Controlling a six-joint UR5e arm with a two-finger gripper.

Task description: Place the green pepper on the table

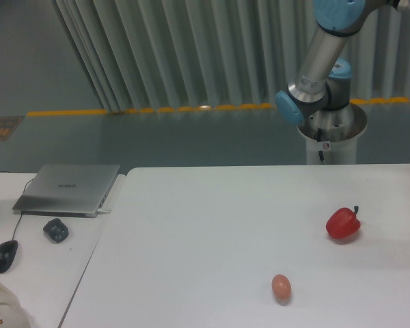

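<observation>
Table (pixel 212 225), red pepper (pixel 343 224), egg (pixel 281 286)

Table (pixel 212 219): smooth matt white. Red pepper (pixel 343 223): glossy. Egg (pixel 281 286): matt. Laptop (pixel 68 188): brushed metal, probably.

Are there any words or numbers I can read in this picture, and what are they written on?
None can be read.
Closed silver laptop on the smaller white desk: a small mark on its lid, too blurred to read.
White thing at the bottom left corner: yellow marks, cut off and unreadable.
White robot pedestal: a tiny red and white tag, too small to read.
Red bell pepper, pinkish egg and large white table: no writing.
</observation>
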